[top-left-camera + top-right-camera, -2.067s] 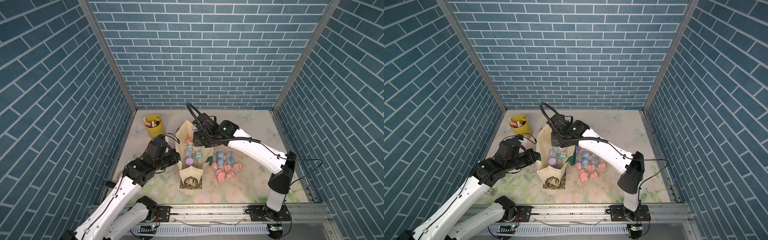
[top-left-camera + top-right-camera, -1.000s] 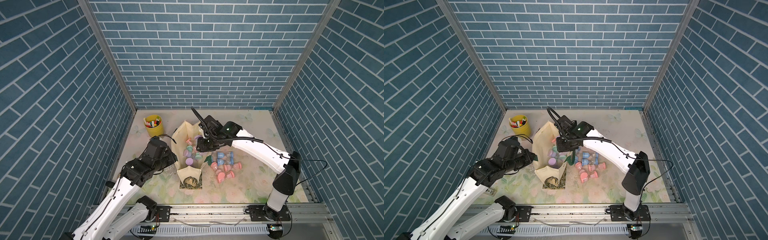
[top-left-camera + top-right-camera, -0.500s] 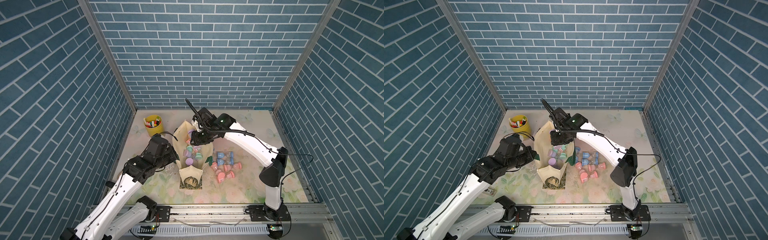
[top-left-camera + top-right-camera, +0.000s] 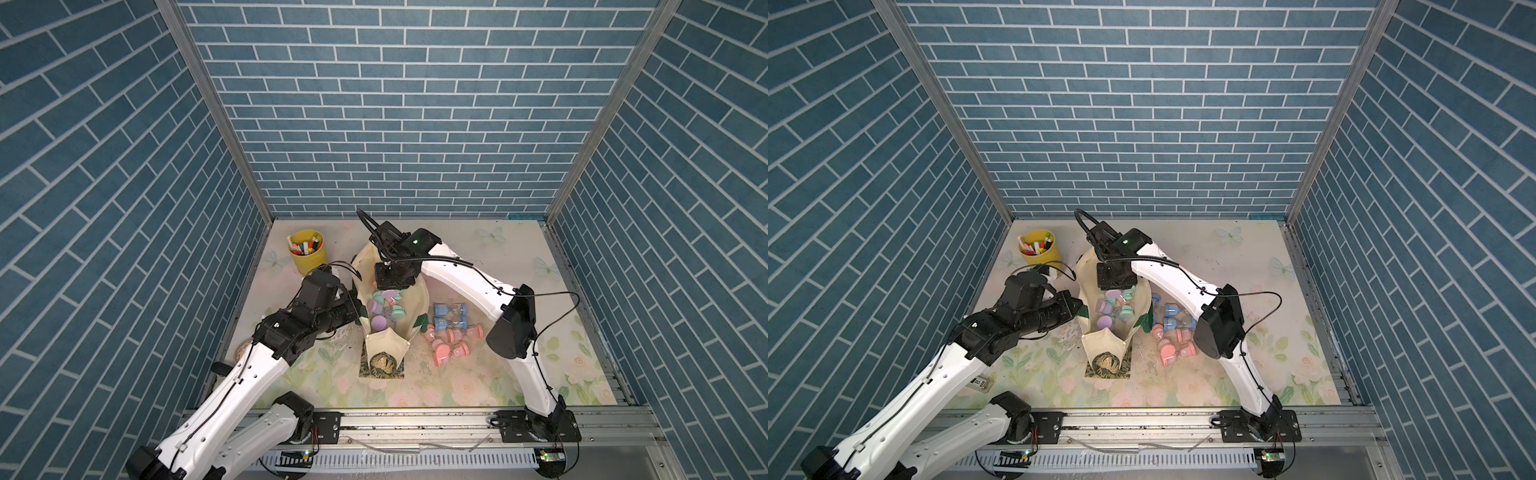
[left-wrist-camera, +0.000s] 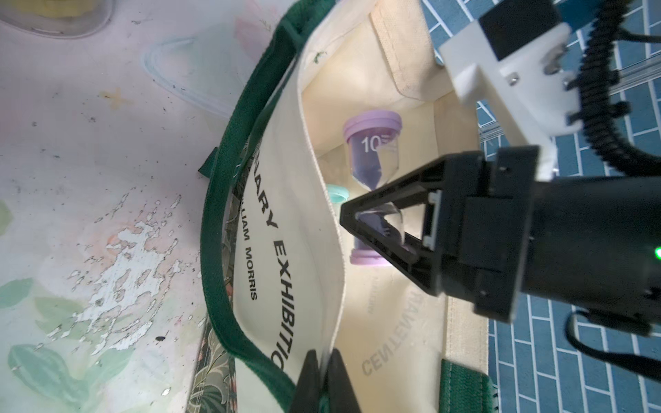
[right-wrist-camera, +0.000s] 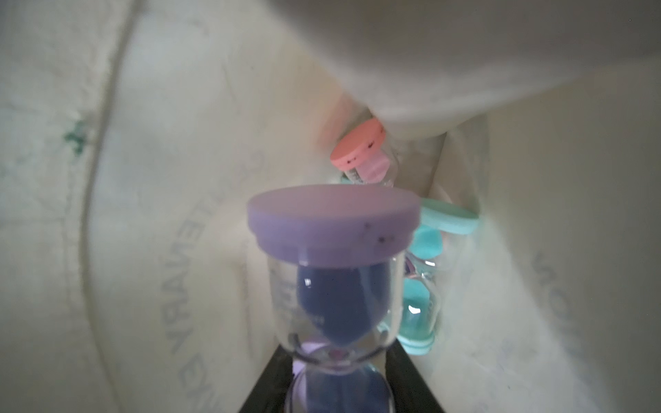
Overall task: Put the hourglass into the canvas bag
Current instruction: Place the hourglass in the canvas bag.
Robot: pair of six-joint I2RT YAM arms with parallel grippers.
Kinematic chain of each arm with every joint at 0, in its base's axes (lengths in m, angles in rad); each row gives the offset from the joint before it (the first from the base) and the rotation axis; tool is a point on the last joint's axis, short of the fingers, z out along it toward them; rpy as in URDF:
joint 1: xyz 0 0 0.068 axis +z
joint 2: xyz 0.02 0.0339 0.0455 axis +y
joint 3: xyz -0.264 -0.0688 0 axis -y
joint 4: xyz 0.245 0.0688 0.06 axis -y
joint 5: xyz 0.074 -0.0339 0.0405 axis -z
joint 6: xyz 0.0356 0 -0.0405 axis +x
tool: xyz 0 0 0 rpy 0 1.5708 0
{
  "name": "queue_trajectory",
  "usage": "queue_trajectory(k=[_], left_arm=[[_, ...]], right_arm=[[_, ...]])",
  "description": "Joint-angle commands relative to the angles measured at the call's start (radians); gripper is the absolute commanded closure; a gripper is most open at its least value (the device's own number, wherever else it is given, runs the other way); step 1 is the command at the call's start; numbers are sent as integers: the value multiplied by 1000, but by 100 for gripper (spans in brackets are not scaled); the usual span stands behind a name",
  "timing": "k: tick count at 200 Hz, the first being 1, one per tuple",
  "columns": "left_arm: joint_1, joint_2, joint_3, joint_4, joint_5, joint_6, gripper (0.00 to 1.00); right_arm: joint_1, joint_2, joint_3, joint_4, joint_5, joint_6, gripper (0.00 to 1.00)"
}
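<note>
The cream canvas bag [image 4: 419,291] [image 4: 1089,274] lies open on the mat, its green-gold end panel toward the front. My right gripper [image 6: 338,354] [image 5: 348,216] is shut on the waist of a purple hourglass [image 6: 332,229] [image 5: 372,143], held inside the bag's mouth between the canvas walls. In both top views the right gripper [image 4: 390,286] [image 4: 1116,286] covers all but the near end of that hourglass. My left gripper [image 5: 323,357] [image 4: 358,309] is shut on the bag's left rim beside the green strap [image 5: 250,150], holding the mouth apart. Several teal, purple and pink hourglasses [image 4: 384,307] [image 6: 361,153] lie deeper in the bag.
Blue hourglasses [image 4: 449,316] and pink ones [image 4: 451,349] lie on the mat right of the bag. A yellow pen cup [image 4: 307,257] stands at the back left. Brick walls close in three sides; a metal rail [image 4: 415,424] runs along the front.
The right gripper moved with the purple hourglass from the bag's right side toward its far end and down into the mouth. The left gripper closed fully on the rim.
</note>
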State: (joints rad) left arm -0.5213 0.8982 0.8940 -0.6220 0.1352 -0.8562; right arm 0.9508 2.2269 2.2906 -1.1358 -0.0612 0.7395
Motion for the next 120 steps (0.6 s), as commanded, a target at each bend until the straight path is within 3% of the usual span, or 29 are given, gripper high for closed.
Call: queue_trajectory(k=[1,13,54,120], left_arm=[[6,21,-26,51,40,49,100],[11,28,-23,46,41,54,100],[29,23,-15,15,7,54,100],[36,28,-34,53,11,70,100]], right_arm=[[-7,66,60,-32,32,63,100],[-15,90,89,-36,36,61,97],[-35,126,184,-80,23,43,53],[-28,1,151,-98,60,-20,50]])
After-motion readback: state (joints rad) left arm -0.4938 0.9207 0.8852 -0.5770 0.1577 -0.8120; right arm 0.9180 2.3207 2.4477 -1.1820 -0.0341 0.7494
